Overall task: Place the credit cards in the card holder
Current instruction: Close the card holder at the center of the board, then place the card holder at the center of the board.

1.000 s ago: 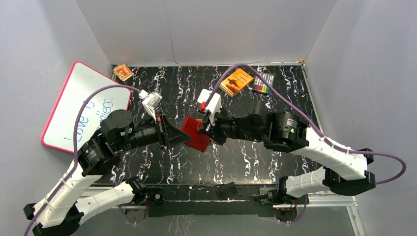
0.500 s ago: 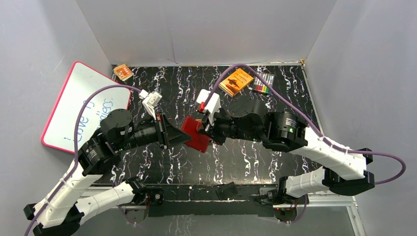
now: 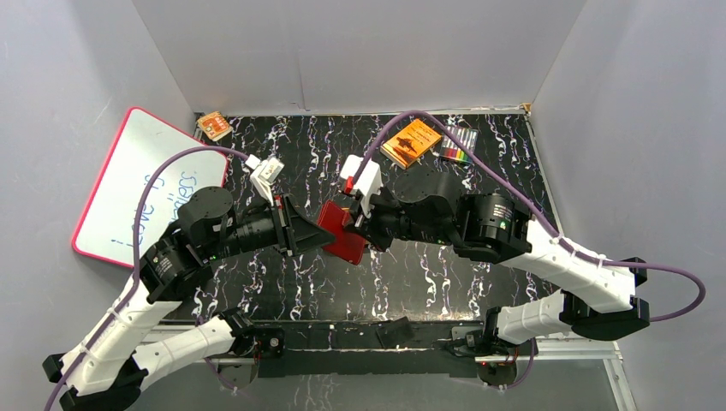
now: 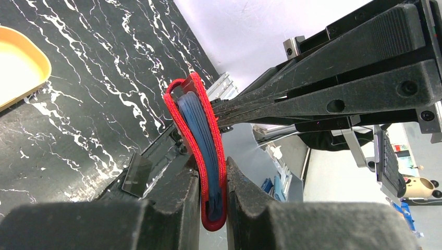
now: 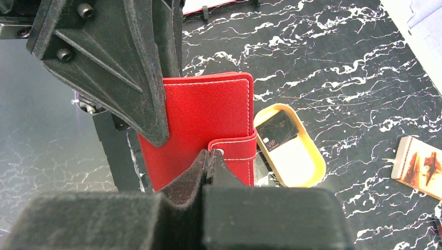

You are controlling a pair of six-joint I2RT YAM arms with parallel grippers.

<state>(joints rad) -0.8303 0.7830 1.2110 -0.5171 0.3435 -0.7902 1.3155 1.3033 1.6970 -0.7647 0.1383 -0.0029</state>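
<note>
From above, the card holder (image 3: 342, 244) hangs in the air over the middle of the dark marbled surface (image 3: 428, 274), between the two arms. The left gripper (image 3: 321, 233) comes in from the left and the right gripper (image 3: 361, 229) meets it from the other side. An orange box (image 3: 413, 141) and a pack of markers (image 3: 456, 145) lie at the far edge.

In the left wrist view, the left gripper is clamped on one edge of the holder, which stands on end with its red cover bowed outward and blue pockets showing inside. It looks like soft, light material that will flex rather than keep its shape. My judgement is that a grip near the spine or a stitched edge gives the most control.

In the right wrist view, the right gripper is closed, its tips at the snap strap. It seems to pinch the strap end, though I cannot tell this for certain. Just beyond the holder a tan tray (image 5: 312, 174) sits on the surface with one dark credit card (image 5: 276, 130) lying flat in it. The card is thin, stiff and probably slick, so I judge it is best taken by a long edge where it overhangs or tilts against the tray wall — there is little to catch on a flat face.
</note>
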